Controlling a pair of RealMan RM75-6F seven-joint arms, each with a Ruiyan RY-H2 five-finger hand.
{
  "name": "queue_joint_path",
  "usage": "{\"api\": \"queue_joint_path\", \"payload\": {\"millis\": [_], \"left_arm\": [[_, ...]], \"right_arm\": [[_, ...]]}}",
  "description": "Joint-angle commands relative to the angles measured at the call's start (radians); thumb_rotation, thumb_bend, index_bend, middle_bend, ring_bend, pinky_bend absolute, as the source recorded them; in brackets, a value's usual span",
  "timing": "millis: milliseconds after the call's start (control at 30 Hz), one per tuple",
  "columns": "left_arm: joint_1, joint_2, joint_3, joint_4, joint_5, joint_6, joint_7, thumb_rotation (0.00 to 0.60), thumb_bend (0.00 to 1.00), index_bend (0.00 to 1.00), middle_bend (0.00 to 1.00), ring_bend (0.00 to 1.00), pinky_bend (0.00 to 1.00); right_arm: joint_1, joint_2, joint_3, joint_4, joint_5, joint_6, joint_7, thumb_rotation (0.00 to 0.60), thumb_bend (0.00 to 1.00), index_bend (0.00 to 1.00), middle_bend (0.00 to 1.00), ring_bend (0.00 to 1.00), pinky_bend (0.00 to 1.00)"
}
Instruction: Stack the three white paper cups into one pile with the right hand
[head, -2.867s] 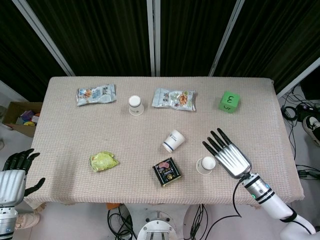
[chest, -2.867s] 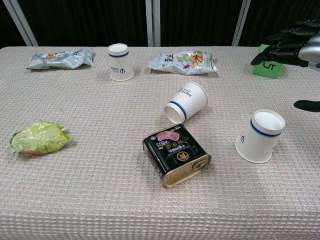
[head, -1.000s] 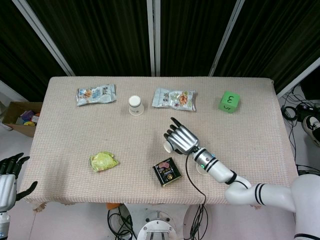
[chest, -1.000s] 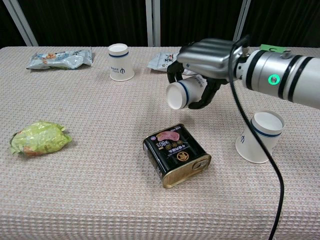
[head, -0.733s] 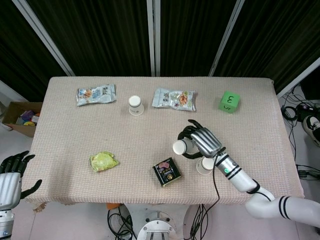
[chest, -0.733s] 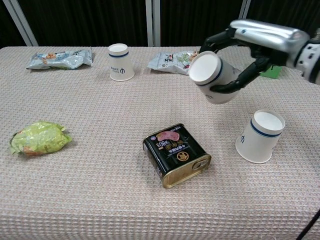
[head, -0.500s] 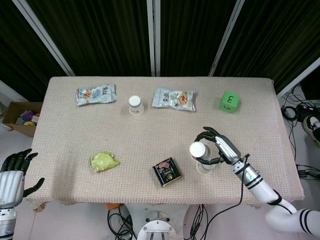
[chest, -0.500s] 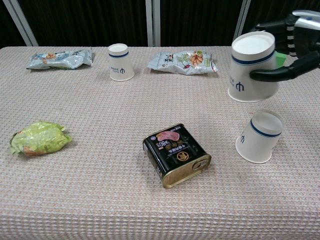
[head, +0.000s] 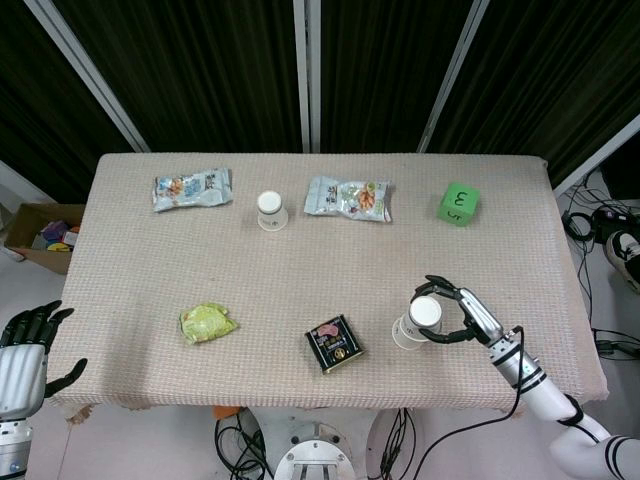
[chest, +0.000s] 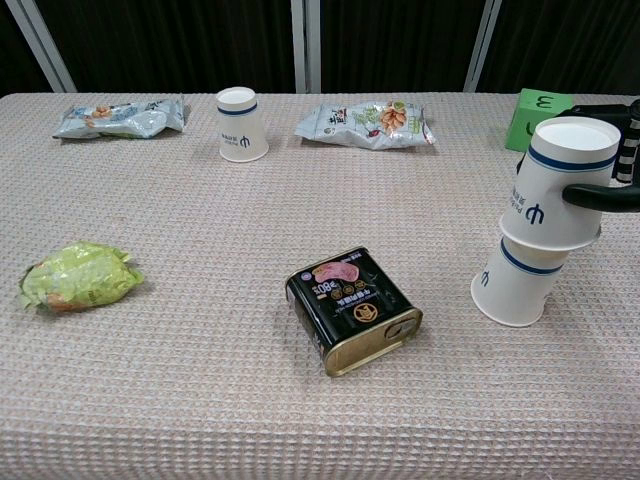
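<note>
Three white paper cups with a blue ring stand upside down. My right hand (head: 468, 320) grips one cup (chest: 558, 181) from the right, its fingers (chest: 612, 196) wrapped round it at the frame's edge. That cup is partly over a second cup (chest: 514, 283) near the table's front right; in the head view the pair shows as the held cup (head: 427, 312) above the lower cup (head: 406, 332). The third cup (chest: 242, 124) stands alone at the back, left of centre. My left hand (head: 27, 348) hangs off the table's front-left corner, holding nothing.
A black meat tin (chest: 353, 310) lies left of the two right-hand cups. A green crumpled packet (chest: 78, 276) sits front left. Two snack bags (chest: 120, 115) (chest: 365, 122) lie along the back, and a green cube (chest: 541, 104) at the back right. The table edge (head: 590, 340) runs close to my right arm.
My right hand picked the lying cup up from the table's middle, turned it upside down, carried it right and now holds it above the cup at the front right.
</note>
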Motion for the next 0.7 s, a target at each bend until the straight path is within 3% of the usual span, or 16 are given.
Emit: {"api": "queue_joint_path", "payload": {"millis": [33, 700], "left_arm": [[0.001, 0.001, 0.000, -0.001, -0.001, 0.000, -0.001, 0.600, 0.19, 0.22, 0.15, 0.13, 0.15], [-0.007, -0.001, -0.003, -0.003, -0.005, -0.014, 0.001, 0.600, 0.19, 0.22, 0.15, 0.13, 0.15]], "right_arm": [[0.007, -0.016, 0.000, 0.019, -0.009, -0.010, -0.003, 0.600, 0.18, 0.45, 0.39, 0.21, 0.12], [0.003, -0.070, -0.015, 0.115, -0.027, -0.012, -0.051, 0.600, 0.18, 0.42, 0.35, 0.18, 0.09]]}}
